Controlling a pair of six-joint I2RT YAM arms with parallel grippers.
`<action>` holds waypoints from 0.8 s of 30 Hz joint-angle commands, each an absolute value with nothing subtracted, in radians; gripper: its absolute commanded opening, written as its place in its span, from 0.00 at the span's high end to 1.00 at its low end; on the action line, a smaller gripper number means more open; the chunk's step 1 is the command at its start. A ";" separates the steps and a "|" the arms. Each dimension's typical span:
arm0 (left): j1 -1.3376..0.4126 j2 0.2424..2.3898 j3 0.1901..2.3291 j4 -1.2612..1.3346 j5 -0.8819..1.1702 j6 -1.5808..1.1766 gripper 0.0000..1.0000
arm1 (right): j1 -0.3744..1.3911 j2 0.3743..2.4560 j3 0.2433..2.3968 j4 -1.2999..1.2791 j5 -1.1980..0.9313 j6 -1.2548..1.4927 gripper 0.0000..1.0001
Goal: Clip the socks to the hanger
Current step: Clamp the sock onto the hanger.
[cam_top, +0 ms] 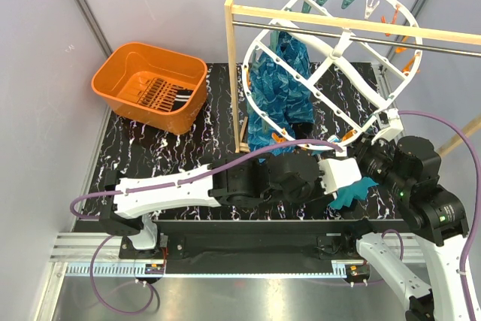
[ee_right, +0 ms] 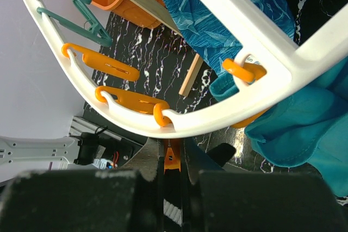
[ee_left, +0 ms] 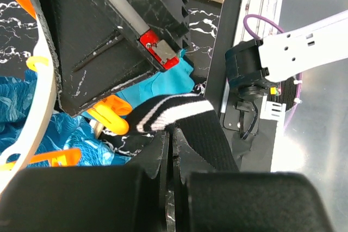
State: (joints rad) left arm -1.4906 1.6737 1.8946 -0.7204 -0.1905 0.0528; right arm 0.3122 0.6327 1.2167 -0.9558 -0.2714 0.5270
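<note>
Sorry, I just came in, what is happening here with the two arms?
The left gripper holds a black striped sock just beside the right gripper, which pinches an orange clip on the hanger's lower rim. The sock does not look clipped yet. Another striped sock seems to lie in the orange basket.

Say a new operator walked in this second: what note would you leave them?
Left gripper: jaws shut on a black striped sock, held close to the hanger.
Right gripper: jaws shut on an orange clip on the hanger's rim.
Done: no sock visibly clipped; a blue patterned cloth hangs on the hanger.
Left: feed the held sock into that clip, then probably fetch what looks like a second sock in the orange basket.
</note>
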 commanded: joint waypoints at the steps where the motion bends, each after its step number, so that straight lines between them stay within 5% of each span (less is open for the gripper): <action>1: -1.494 1.689 1.947 -0.725 -0.175 0.084 1.00 | 0.316 0.655 1.198 -1.025 -0.250 0.532 1.00; 24: -1.493 1.746 2.034 -0.848 -0.184 0.193 1.00 | 0.314 0.692 1.233 -1.055 -0.242 0.499 1.00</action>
